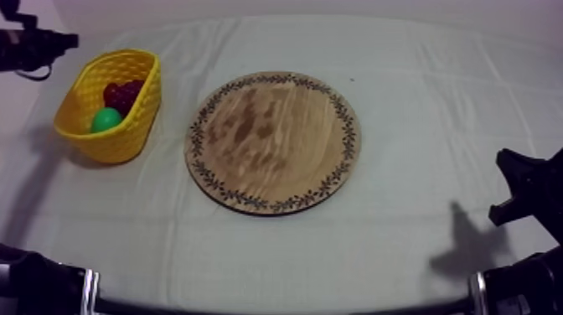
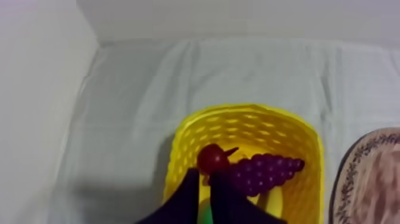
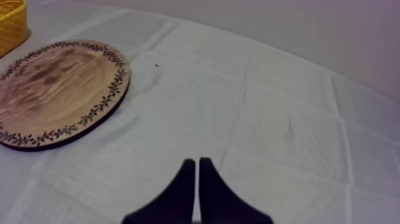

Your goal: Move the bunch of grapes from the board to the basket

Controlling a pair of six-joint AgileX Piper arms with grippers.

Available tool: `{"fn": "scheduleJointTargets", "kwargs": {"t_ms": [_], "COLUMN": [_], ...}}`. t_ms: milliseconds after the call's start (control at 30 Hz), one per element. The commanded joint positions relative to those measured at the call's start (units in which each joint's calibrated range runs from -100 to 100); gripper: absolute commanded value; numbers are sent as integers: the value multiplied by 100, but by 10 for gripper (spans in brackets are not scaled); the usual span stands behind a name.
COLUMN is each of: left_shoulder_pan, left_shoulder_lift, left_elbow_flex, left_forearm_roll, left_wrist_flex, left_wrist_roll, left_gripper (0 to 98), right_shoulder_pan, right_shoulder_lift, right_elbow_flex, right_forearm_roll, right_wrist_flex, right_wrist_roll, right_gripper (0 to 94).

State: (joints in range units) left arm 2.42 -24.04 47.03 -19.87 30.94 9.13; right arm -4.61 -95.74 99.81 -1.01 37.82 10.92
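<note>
The bunch of grapes (image 2: 265, 171) (image 1: 124, 94) lies inside the yellow basket (image 1: 138, 126) (image 2: 309, 149) at the table's left. A small red fruit (image 2: 212, 158) rests beside it, and a green fruit (image 1: 105, 120) sits at the basket's near end. My left gripper (image 2: 205, 173) (image 1: 69, 39) hangs above and behind the basket. Its fingers form a narrow wedge and hold nothing. The round wooden board (image 1: 272, 141) (image 3: 53, 89) in the middle is bare. My right gripper (image 3: 197, 159) (image 1: 515, 188) is shut, low over the cloth to the right of the board.
Grey-white cloth covers the whole table. Bare cloth lies between the basket and the board, and a wide stretch spreads to the board's right. The table's left edge runs close to the left of the basket.
</note>
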Motion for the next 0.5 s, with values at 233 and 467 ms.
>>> {"fn": "scheduleJointTargets", "kwargs": {"t_ms": [233, 467], "left_shoulder_pan": [-219, -191], "left_shoulder_lift": [-3661, -5284], "left_elbow_flex": [1663, 2958], "left_forearm_roll": [258, 840], "left_wrist_flex": [-338, -271], "left_wrist_roll": [432, -275], "left_gripper": [1, 0], "right_shoulder_pan": [2, 2], "right_shoulder_lift": [-1, -1], "right_elbow_flex": [-3, -3], "right_forearm_roll": [1, 1], "right_wrist_flex": [0, 0], "right_wrist_roll": [0, -1], "right_gripper": [4, 4]}}
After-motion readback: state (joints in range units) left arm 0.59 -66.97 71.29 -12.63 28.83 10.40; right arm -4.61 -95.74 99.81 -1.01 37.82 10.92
